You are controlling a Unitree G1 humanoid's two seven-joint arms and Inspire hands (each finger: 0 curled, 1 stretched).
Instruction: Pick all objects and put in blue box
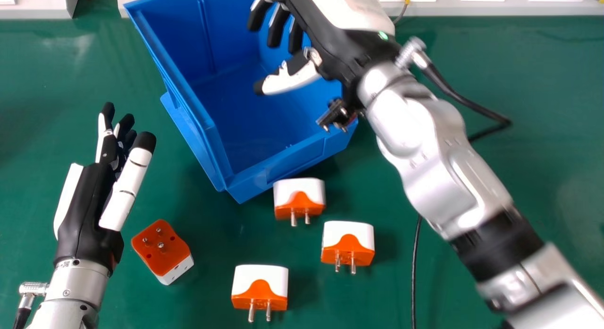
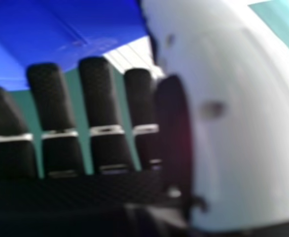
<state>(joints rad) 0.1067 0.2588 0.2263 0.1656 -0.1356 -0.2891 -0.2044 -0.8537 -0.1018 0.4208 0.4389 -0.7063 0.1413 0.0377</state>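
My right hand (image 1: pixel 330 41) is over the back right part of the blue box (image 1: pixel 278 178), its fingers mostly closed and nothing held; in the right hand view the right hand (image 2: pixel 102 94) shows beside the blue box (image 2: pixel 70 24). The box's visible floor holds no object. Four orange and white plug adapters rest on the green table: one (image 1: pixel 299 193) close to the box's front corner, one (image 1: pixel 348 237) to its right, another (image 1: pixel 260 282) nearer the front, and one tipped with pins up (image 1: pixel 163 251) beside my left hand (image 1: pixel 89 206), which is open at the left.
A black cable (image 1: pixel 416 272) runs over the green table (image 1: pixel 542 107) beneath the right forearm. Another cable loops from the right wrist. White units (image 1: pixel 495 7) line the table's back edge.
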